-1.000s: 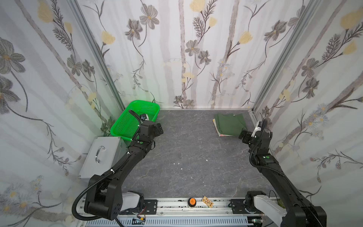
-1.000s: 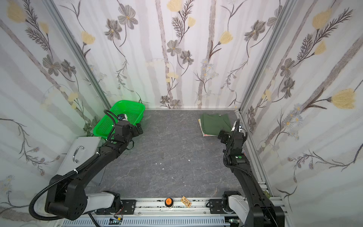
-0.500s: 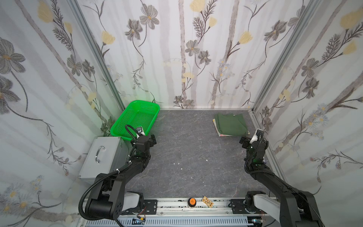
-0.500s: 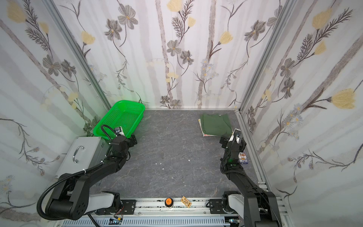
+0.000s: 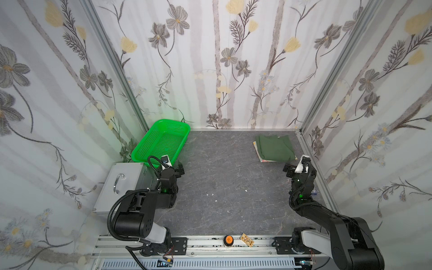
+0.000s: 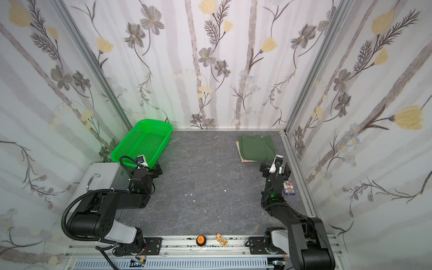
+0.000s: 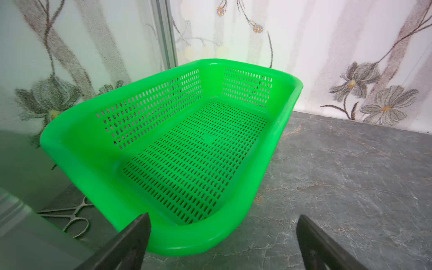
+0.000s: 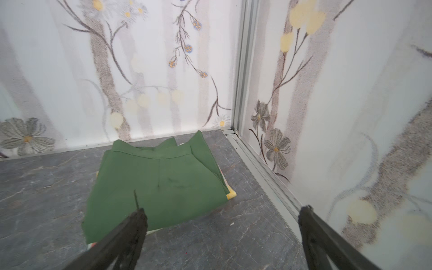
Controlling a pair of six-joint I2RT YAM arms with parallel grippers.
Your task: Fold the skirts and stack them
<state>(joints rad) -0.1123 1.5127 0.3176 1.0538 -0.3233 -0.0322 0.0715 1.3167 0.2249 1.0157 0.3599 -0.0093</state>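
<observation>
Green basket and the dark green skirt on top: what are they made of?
Green basket: looks like moulded plastic, glossy, with regular slotted holes. Dark green skirt: seemingly soft cloth, matte, with folds and a stitched seam; the exact fibre cannot be told.

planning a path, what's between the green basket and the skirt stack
Nothing but bare grey tabletop between the basket and the skirts, seen in both top views.

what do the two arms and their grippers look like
The left arm and right arm are matte black jointed links on pale grey base segments. Each has a small green light near the wrist and a white camera mount. A black ribbed cable loops beside the left arm's base. The left gripper and right gripper each have two dark, flat, tapering fingers.
</observation>
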